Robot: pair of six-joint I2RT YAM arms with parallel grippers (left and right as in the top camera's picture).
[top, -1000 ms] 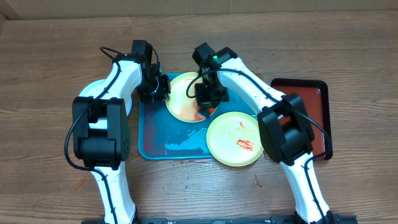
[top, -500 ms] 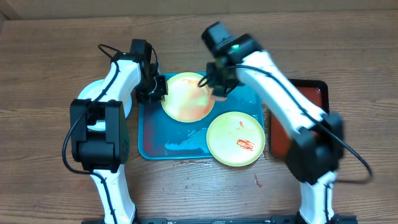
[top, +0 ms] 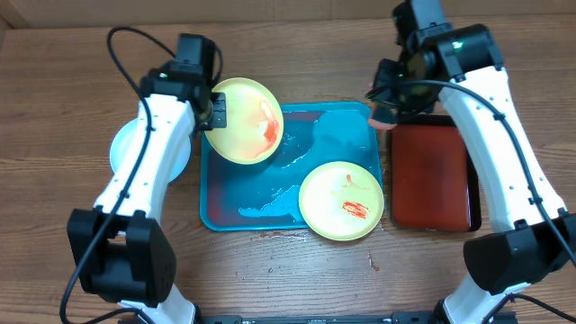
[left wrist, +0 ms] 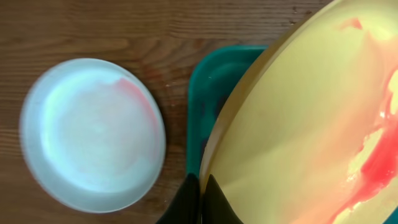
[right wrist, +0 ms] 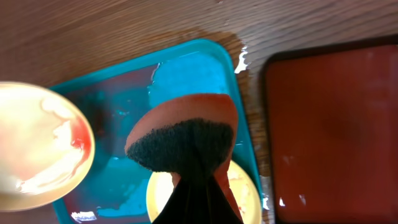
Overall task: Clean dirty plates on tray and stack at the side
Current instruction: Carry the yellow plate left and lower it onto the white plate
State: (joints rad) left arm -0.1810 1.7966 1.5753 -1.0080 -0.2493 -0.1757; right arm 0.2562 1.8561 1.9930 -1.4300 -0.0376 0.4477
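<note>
I am clamping my left gripper [top: 216, 112] on the rim of one plate [top: 245, 121], holding it tilted above the left end of the turquoise tray [top: 328, 126] — a red smear is showing on its face. My right gripper [top: 389, 101] is pinching a sponge [right wrist: 183, 134], orange with a dark scouring side, above the tray's far right corner, beside the dark red tray [top: 432, 175]. A second plate [top: 342, 200], sauce-marked, is lying at the tray's near right corner, overlapping its rim. A pale plate [left wrist: 93, 134] is sitting on the table [top: 63, 81] just left of the tray. I am judging the held plate light and stiff but probably wet and slippery — the rim is the only place to pinch it, so hard scrubbing could twist it out of my fingers.
</note>
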